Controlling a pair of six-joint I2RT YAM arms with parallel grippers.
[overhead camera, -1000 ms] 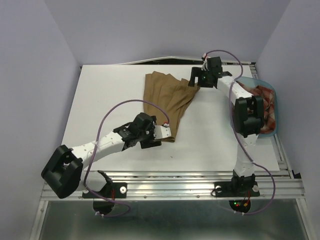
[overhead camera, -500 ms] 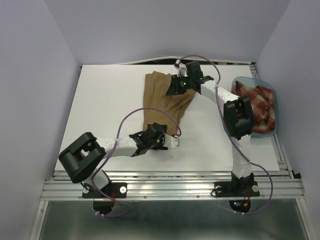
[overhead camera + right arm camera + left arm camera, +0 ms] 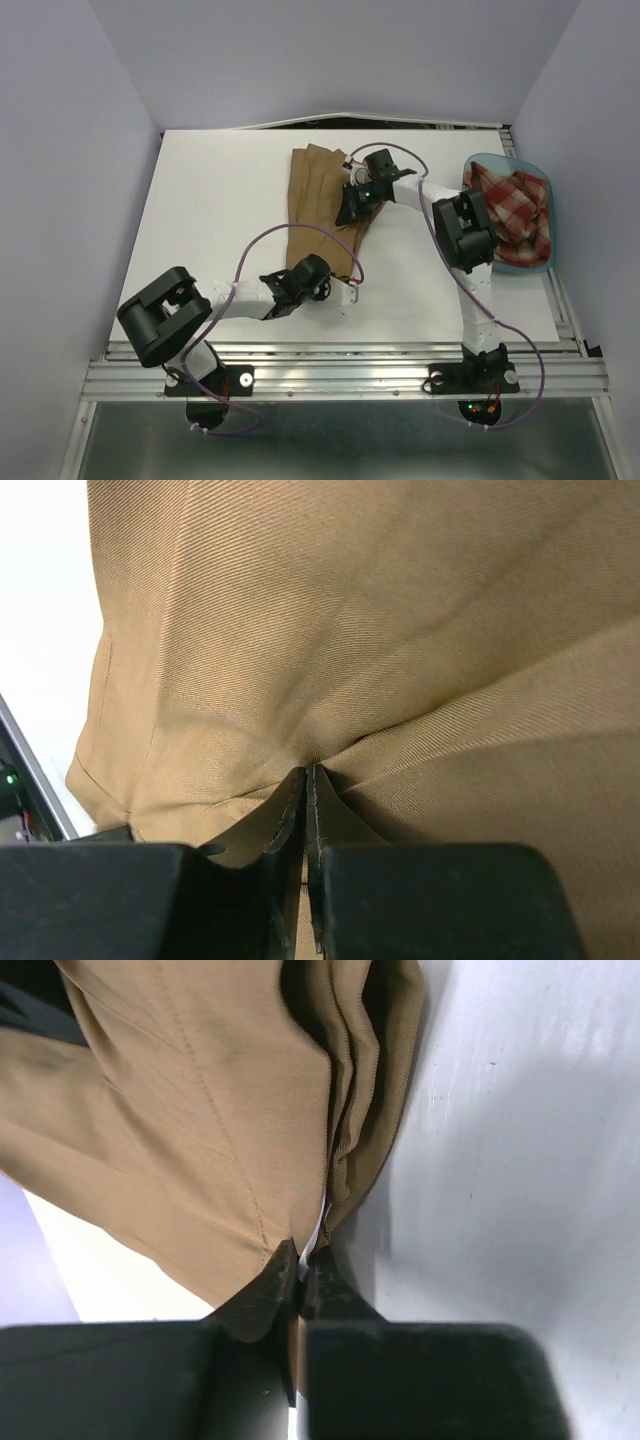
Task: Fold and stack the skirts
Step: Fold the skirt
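The tan-brown skirt lies lengthwise on the white table, running from the back towards the front. My left gripper is shut on its near hem corner; up close, the tan-brown skirt hangs in folds above the left gripper. My right gripper is shut on a pinch of cloth at the skirt's right side; in the right wrist view the tan-brown skirt puckers into the right gripper. The plaid skirt lies bunched in the blue tub.
The blue tub sits at the table's right edge. Purple cables loop from both arms over the table. A metal rail runs along the near edge, where both arm bases are bolted.
Both grippers went from open to shut on the tan skirt. The right arm swung from the back right onto the skirt's right side. The left gripper shifted nearer to the hem corner.
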